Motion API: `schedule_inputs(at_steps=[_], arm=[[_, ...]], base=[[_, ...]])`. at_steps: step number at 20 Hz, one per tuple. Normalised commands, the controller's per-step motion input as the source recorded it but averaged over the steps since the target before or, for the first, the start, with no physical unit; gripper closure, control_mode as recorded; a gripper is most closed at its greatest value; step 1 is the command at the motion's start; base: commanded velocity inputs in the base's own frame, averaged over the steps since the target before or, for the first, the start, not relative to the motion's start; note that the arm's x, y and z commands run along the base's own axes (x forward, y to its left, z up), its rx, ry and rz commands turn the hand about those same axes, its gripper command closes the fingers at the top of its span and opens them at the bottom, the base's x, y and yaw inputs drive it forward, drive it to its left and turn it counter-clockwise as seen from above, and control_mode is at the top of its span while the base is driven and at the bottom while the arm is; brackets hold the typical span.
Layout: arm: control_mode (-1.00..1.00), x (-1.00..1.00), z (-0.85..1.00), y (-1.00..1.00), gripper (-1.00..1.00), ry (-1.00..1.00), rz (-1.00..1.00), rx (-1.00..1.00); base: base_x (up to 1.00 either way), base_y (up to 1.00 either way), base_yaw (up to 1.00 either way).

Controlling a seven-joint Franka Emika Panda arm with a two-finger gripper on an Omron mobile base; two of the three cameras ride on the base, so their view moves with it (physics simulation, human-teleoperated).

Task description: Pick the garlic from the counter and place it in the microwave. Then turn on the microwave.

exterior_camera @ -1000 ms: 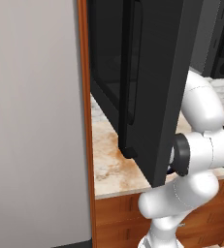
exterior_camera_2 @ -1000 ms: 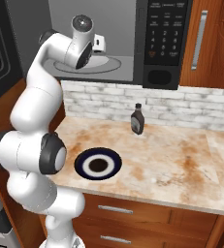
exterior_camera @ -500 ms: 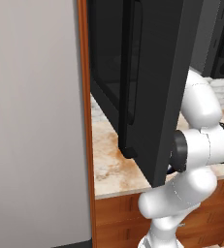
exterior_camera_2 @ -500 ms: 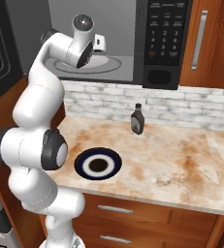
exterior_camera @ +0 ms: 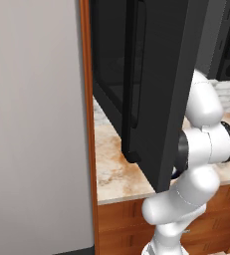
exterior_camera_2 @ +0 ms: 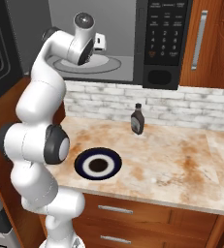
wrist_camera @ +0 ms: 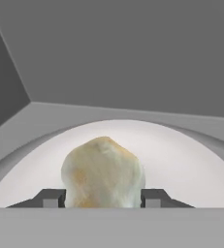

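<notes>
The garlic (wrist_camera: 103, 172), a whitish bulb with yellow-brown patches, sits between my two dark fingertips (wrist_camera: 50, 197) in the hand view. My gripper (wrist_camera: 103, 197) is shut on it, with a finger against each side. Behind and below the bulb lies the pale round plate (wrist_camera: 181, 160), between the grey inner walls of the microwave (exterior_camera_2: 167, 43). In the right base view my arm reaches up into the open cavity, with the hand (exterior_camera_2: 99, 43) above the pale plate. The microwave's black door (exterior_camera: 156, 89) stands swung open at the left. Below is the veined counter (exterior_camera_2: 181, 160).
A dark blue plate (exterior_camera_2: 98, 164) with a white ring lies on the counter near my arm. A dark sauce bottle (exterior_camera_2: 137, 119) stands by the brick wall strip. A wooden cabinet door (exterior_camera_2: 213, 43) with a metal handle is right of the microwave.
</notes>
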Motion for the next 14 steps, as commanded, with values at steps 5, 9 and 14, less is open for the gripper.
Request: schedule_inputs(at_steps=[5, 9, 14], arm=[[-1.0, 0.04, -0.07, 0.0, 1.0, 0.05, 0.01, -0.02], [-1.0, 0.0, -0.15, 0.0, 1.0, 0.07, 0.01, -0.03], [-1.0, 0.02, -0.12, 0.0, 1.0, 0.04, 0.01, -0.01]], base=[[0.0, 0.0, 0.0], [0.0, 0.0, 0.0], [0.0, 0.0, 0.0]])
